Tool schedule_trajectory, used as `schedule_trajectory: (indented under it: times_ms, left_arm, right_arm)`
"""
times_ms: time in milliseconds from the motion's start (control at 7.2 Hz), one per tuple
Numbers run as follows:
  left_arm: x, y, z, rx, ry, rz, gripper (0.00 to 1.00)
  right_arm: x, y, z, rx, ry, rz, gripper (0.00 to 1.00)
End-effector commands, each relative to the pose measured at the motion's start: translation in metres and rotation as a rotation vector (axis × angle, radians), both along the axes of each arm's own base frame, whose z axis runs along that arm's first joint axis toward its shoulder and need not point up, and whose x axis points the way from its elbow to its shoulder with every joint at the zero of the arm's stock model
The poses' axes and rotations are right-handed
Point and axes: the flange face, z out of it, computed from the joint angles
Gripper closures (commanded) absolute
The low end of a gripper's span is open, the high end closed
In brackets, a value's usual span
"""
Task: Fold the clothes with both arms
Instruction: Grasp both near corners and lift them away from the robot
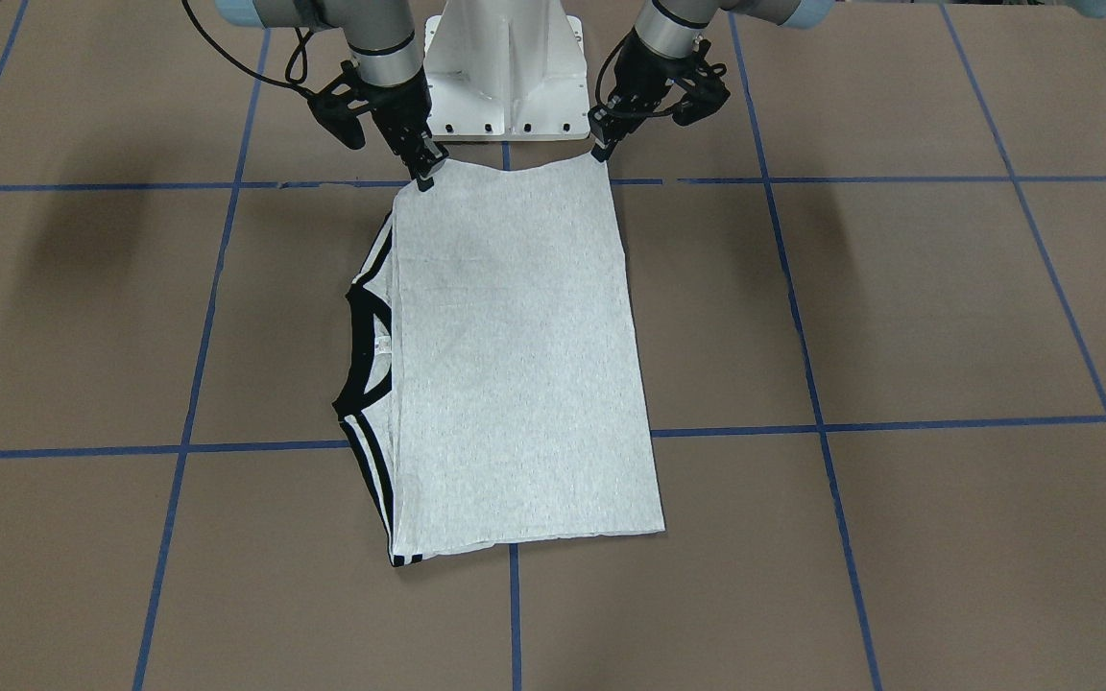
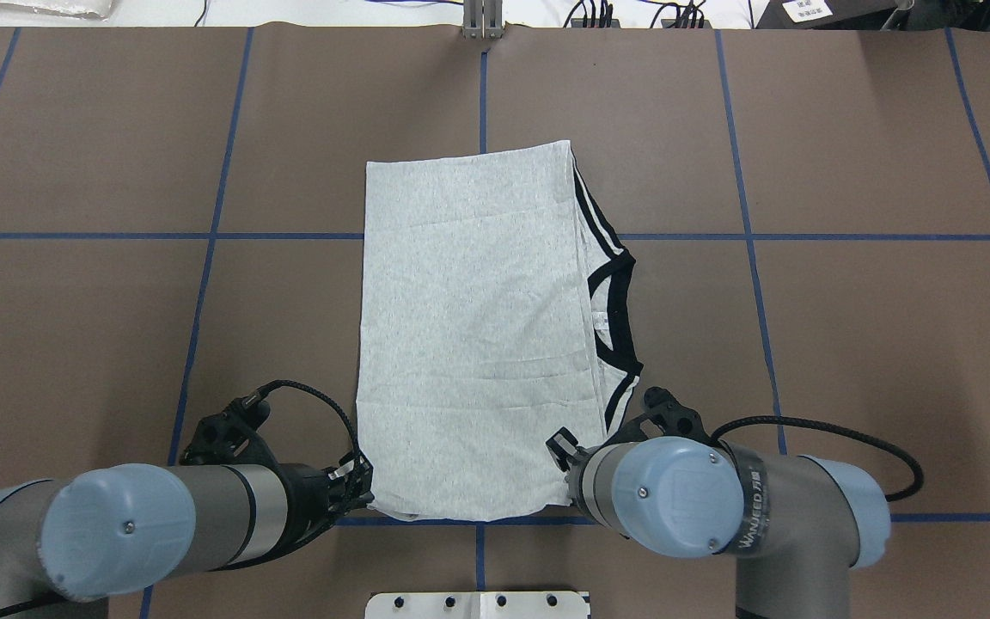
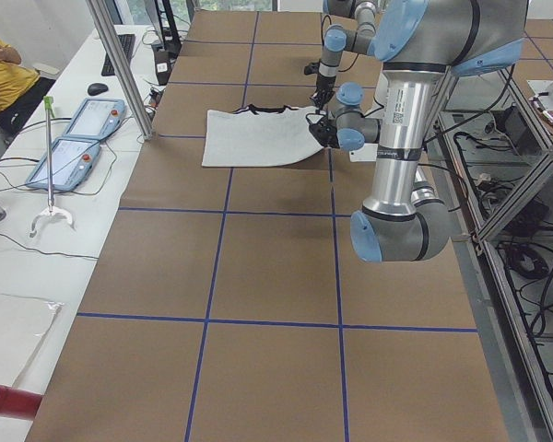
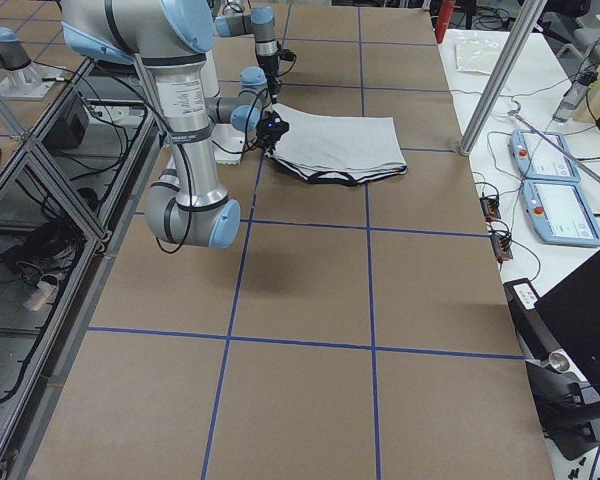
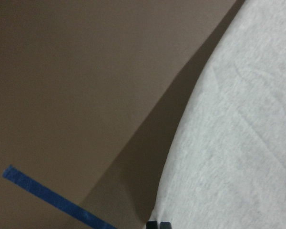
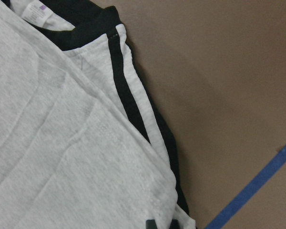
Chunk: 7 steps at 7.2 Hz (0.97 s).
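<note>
Left tool (image 1: 601, 152) and right tool (image 1: 425, 176) are clamped on the upper corners of the soft, limp T-shirt (image 1: 515, 355), judged sound holds.

light heather-grey t-shirt (image 1: 515, 365) folded into a long rectangle, its robot-side end lifted off the tabletop (image 1: 899, 317) and the rest lying flat, black collar (image 1: 359, 336) and shoulder stripes (image 1: 372, 480) peeking out along one long side, left gripper (image 1: 601, 154) and right gripper (image 1: 426, 178) each pinching a corner of the edge nearest the robot

Open brown worktop (image 1: 899, 317) spreads wide around the folded T-shirt (image 1: 515, 365). The white pedestal (image 1: 505, 67) stands close behind its robot-side edge.
</note>
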Motion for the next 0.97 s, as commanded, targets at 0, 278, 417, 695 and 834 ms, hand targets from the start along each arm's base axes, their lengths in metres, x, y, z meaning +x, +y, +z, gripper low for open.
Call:
schedule_trajectory:
  times_ms: [0,278,417,695,834]
  left_arm:
    - [-0.032,0.015,-0.038,-0.044,0.053,0.000,1.00]
    - [-0.041,-0.006,-0.042,-0.023,0.054,-0.038,1.00]
    - [-0.058,-0.040,-0.053,0.042,0.064,-0.087,1.00]
    - [-0.070,-0.123,-0.066,0.132,0.016,-0.127,1.00]
    - [-0.066,-0.160,-0.067,0.161,-0.014,-0.136,1.00]
  right_arm:
    - [0.042,0.015,-0.038,-0.124,-0.129,0.102,1.00]
    - [0.065,-0.007,-0.056,-0.128,-0.180,0.150,1.00]
    - [0.073,-0.034,-0.051,-0.116,-0.166,0.195,1.00]
    - [0.073,-0.112,-0.052,-0.112,-0.133,0.214,1.00]
    - [0.070,-0.146,-0.052,-0.117,-0.115,0.221,1.00]
